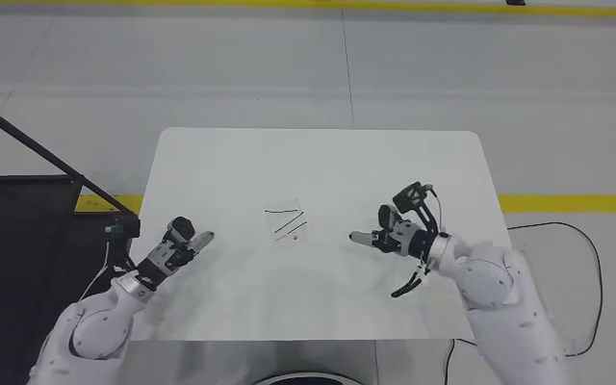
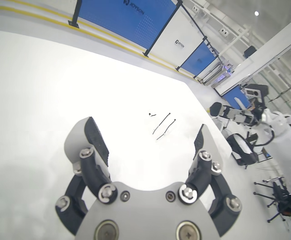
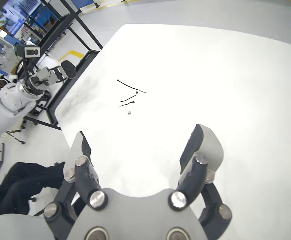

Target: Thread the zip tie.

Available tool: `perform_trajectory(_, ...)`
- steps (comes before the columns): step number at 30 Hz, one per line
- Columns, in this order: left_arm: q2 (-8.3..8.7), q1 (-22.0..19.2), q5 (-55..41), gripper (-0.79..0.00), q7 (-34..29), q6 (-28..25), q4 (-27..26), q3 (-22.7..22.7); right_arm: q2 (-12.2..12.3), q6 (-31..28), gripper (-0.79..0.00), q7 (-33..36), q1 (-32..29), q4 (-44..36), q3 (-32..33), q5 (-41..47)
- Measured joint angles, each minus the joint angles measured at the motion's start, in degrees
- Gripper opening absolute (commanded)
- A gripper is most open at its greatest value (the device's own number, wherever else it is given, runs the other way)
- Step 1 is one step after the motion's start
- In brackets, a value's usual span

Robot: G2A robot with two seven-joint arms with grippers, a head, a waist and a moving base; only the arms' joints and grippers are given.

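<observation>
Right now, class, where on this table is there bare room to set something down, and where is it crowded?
Bare: the table beyond the zip ties, and the strip between them and the near edge. Crowded: the middle, where the ties lie between the open left gripper and right gripper.

We see bright, even light from overhead. The table [image 2: 68, 68] washes out to near-pure white in both wrist views, whose edges bow straight lines. A lamp [image 2: 256, 13] glows.

Top view overhead, wrist views low, facing inward (both share zip ties [image 2: 161, 123])
</observation>
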Motion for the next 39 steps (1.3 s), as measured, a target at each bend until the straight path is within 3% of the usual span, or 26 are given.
perform_trajectory(3,0.44,-0.2,-5.9,0.0,-4.1,-2.7,1.3,-0.9,-0.8,5.2,0.0,5.0,6.9,4.2,-4.6,1.9)
perform_trajectory(7,1.16,-0.8,-14.7,0.0,-10.9,-5.4,2.8,-1.9,-2.0,6.8,0.0,9.9,14.5,10.0,-10.2,5.8)
perform_trajectory(12,1.88,-1.5,-25.3,0.0,-18.2,-6.2,4.0,-2.5,-2.1,6.2,0.0,11.1,16.1,11.4,-11.3,7.3)
perform_trajectory(23,1.83,-1.8,-24.6,0.0,-18.3,-5.3,3.1,-1.2,-2.2,4.8,0.0,12.6,16.2,12.7,-11.9,9.5)
perform_trajectory(29,2.02,-3.3,-26.4,0.0,-20.2,-3.9,2.4,1.0,-3.8,7.1,0.0,15.2,23.8,20.5,-17.5,12.6)
perform_trajectory(37,2.7,-5.1,-34.6,0.0,-28.4,-2.9,3.3,3.0,-7.9,11.9,0.0,14.0,34.9,32.5,-27.9,13.3)
perform_trajectory(39,2.8,-5.4,-34.3,0.0,-28.8,-3.7,3.9,3.2,-9.2,12.4,-0.052,13.7,37.1,35.7,-30.3,13.7)
